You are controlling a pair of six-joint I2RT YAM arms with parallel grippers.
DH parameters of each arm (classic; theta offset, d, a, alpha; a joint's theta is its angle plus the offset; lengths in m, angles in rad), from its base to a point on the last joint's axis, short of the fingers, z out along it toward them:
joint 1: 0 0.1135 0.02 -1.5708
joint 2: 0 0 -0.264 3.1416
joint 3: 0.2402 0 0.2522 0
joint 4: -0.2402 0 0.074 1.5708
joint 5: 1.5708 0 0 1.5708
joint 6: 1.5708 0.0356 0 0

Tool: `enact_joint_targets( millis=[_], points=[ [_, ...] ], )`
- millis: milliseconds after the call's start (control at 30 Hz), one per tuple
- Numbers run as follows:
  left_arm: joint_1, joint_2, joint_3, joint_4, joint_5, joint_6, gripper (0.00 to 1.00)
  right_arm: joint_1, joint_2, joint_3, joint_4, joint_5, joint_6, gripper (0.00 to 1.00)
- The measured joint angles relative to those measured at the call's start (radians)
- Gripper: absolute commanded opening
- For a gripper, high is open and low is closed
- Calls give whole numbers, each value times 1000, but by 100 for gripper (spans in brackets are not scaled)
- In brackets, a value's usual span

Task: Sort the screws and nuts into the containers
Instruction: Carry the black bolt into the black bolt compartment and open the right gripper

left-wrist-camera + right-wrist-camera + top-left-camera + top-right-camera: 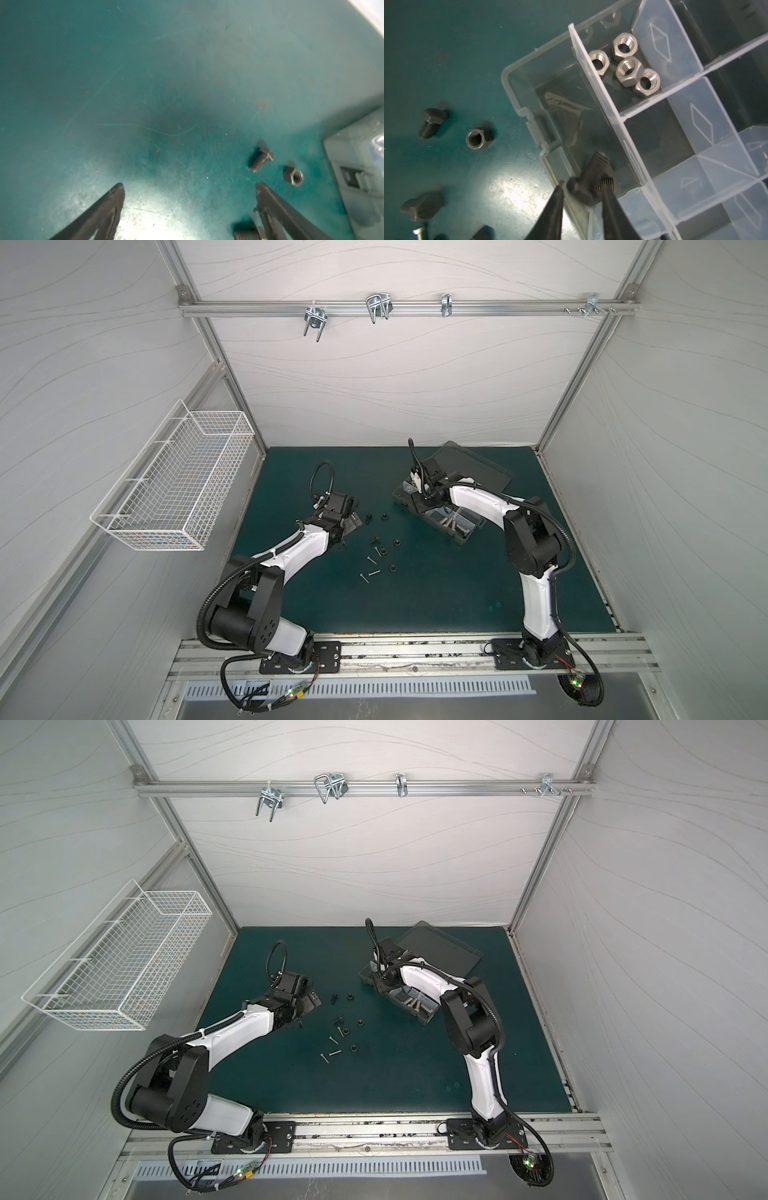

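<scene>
**Black bolt over the box's end compartment, grip unclear**

The green mat (415, 605) is carrying everything. The clear box (510, 83) is sitting on it, with its lid (478, 464) lying open and flat behind it. In both top views the right arm (478, 497) is covering most of the box. Only the end nearest that arm's base is showing, with silver bolts (446, 524) lying inside.

The right gripper (583, 185) is hanging over the box's end compartment (571, 116), the one just behind the latch wall. A black bolt (591, 170) is sitting tilted between its fingers, smeared by blur. The fingers are standing a little apart, and I cannot tell whether they are pinching the bolt or are loose around it. The picture's edge is cutting off their bases. In the neighbouring compartment (629, 101), four silver nuts (629, 68) are lying bunched together and touching.

The left gripper (189, 185) is spread wide with nothing between its fingers, hovering over bare mat off the box's latch side. A loose black bolt (261, 159) and a black nut (294, 176) are lying between one fingertip and the box. A threaded piece (247, 232) beside that finger is cut off by the frame and too blurred to name.

Farther from the box than that pair, more black nuts (392, 568) and thin silver screws (374, 572) are lying scattered. They are too small to count with confidence.
</scene>
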Motion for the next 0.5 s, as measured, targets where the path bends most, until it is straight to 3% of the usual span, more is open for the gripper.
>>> enact_joint_targets(
  millis=[333,500],
  points=[
    [-90,16,14,-12,17,129,93,0,-6,3,-2,1,-6,48],
    [-145,45,66,-33,13,203,88,0,-87,-61,2,5,4,55]
  ],
)
